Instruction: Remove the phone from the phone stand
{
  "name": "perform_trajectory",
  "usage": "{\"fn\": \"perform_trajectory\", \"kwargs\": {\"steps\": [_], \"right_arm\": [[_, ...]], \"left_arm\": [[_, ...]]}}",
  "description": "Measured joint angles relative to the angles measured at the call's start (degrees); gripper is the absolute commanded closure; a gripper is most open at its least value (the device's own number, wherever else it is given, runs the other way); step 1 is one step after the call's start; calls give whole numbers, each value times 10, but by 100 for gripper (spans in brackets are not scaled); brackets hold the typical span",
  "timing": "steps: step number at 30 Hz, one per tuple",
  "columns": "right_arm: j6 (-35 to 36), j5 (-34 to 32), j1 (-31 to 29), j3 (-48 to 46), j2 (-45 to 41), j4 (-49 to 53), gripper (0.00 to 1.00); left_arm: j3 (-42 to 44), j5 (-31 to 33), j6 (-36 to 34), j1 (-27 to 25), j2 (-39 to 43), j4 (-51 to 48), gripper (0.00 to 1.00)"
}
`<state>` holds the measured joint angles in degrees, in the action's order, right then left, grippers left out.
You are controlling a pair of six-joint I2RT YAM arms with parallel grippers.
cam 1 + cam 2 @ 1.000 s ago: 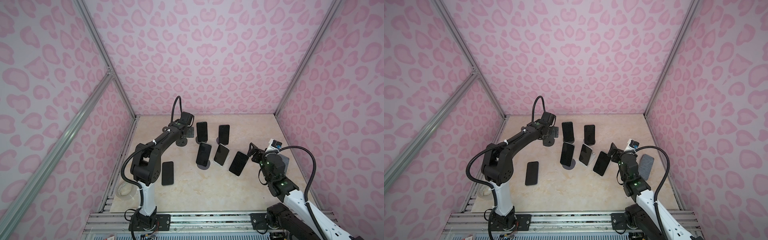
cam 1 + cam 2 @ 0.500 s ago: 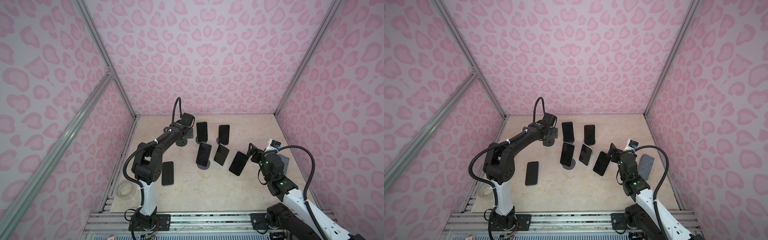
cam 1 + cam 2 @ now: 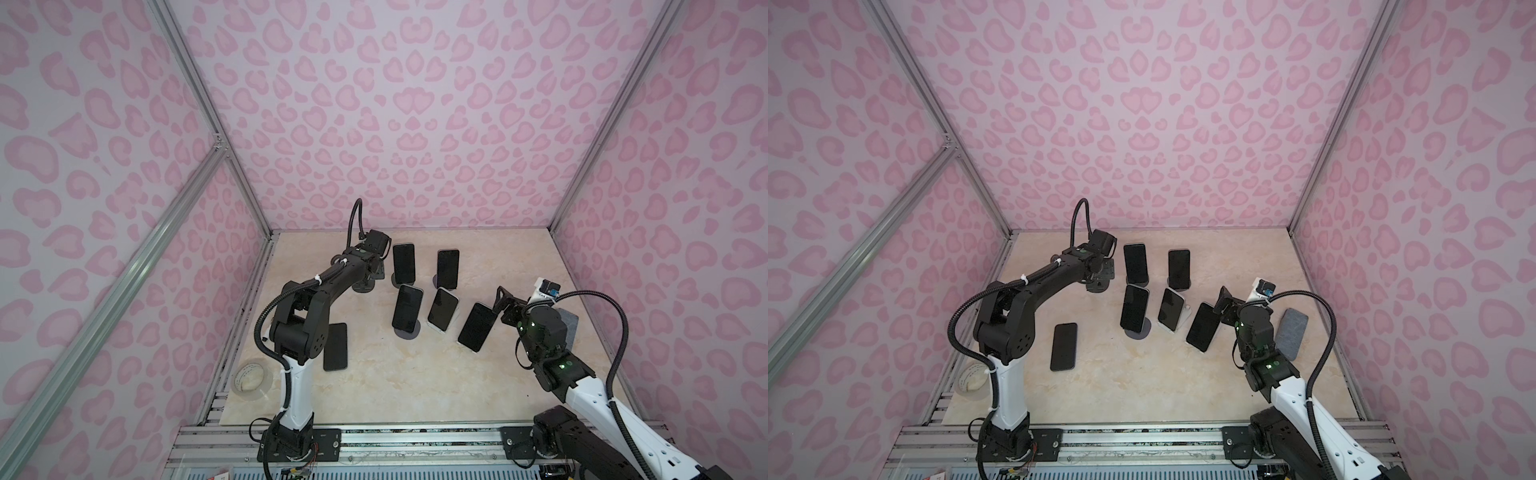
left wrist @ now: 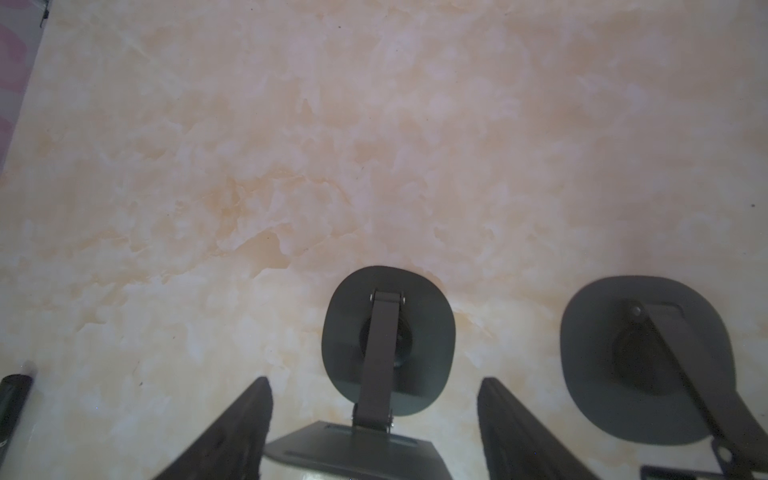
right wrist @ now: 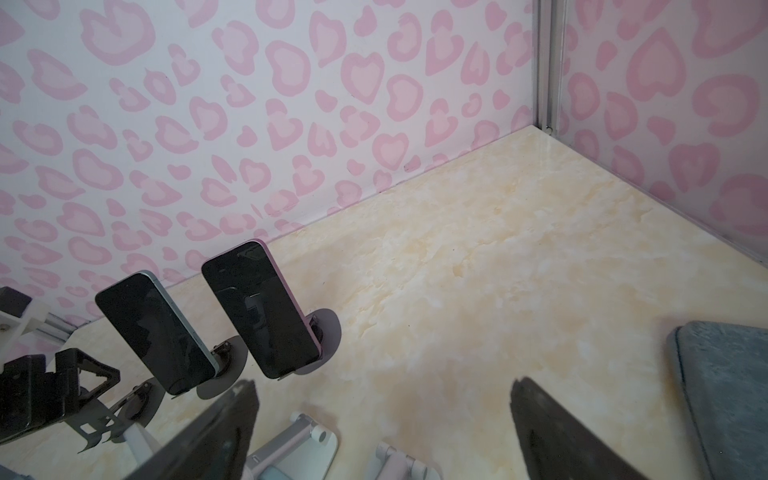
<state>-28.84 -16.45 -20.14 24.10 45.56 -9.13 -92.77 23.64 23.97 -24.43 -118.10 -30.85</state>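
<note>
**Stands and contents.** Six phone stands (image 5: 328, 332) are on the marble-pattern worktop (image 3: 395, 386). Five are occupied, each with one dark-screened phone leaning back in its cradle.
- **Far row:** the far-left phone (image 3: 404, 264) and far-right phone (image 3: 447, 269) both sit on dark oval bases.
- **Near row, left to right:**
  - The near-left phone (image 3: 407, 308) sits on a dark round base.
  - The middle phone (image 3: 442, 309) sits on a white stand.
  - The rightmost phone (image 3: 476, 326) mostly hides its stand in both top views.
- **Sixth stand:** the empty stand (image 4: 388, 340) sits far left, just beside the far-left phone, with a bare cradle plate.

**Off the stands.** A loose phone (image 3: 335, 347) lies flat on the worktop at the near left, well apart from every stand. A grey pad (image 3: 1292, 334) lies flat at the right side.

**Left claw** (image 4: 372, 380). The fingers are spread and hang over the empty stand, one on either side of its cradle plate. Whether either finger touches the plate cannot be told.

**Right claw** (image 5: 385, 382). The fingers are spread wide and pinch nothing that shows. In both top views it stands just right of the rightmost phone's upper edge. That phone rests tilted in its stand, nearer and to the left of the claw. Whether claw and phone touch cannot be told.
</note>
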Motion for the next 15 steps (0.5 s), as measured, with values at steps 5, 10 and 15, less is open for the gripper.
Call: {"fn": "perform_trajectory", "kwargs": {"steps": [5, 10, 15], "right_arm": [[0, 0, 0, 0, 1, 0, 4], [0, 0, 0, 0, 0, 0, 4], [0, 0, 0, 0, -1, 0, 4]], "left_arm": [[5, 9, 1, 0, -2, 7, 34], [19, 19, 2, 0, -2, 19, 43], [43, 36, 1, 1, 12, 36, 46]]}}
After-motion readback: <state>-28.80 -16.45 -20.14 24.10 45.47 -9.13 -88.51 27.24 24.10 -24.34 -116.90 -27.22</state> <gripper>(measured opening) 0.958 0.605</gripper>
